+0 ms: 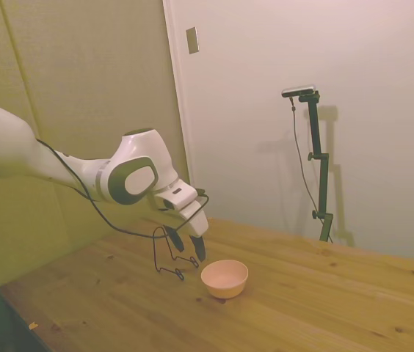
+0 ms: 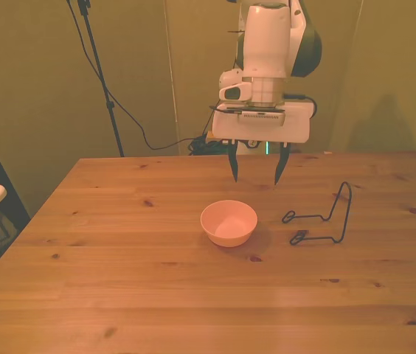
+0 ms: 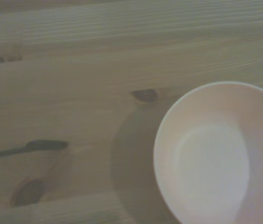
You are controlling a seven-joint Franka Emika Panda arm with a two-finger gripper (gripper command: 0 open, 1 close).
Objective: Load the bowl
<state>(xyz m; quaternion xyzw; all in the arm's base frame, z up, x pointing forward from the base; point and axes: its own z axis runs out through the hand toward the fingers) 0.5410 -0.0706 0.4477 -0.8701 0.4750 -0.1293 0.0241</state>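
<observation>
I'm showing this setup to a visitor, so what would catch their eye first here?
Probably the pale pink bowl, upright and empty near the middle of the wooden table. Above and behind it hangs the white arm's pincer, its fingers spread open and holding nothing. A thin black wire rack stands apart from the bowl, on the front view's right.

A: bowl [image 2: 229, 223] status?
B: small, round, pale pink, plain. Upright on the wooden table [image 2: 119, 280], mouth up, empty.
A: position?
B: mid-table, near the black wire rack [image 2: 326, 217] but apart from it, toward the front view's left.
</observation>
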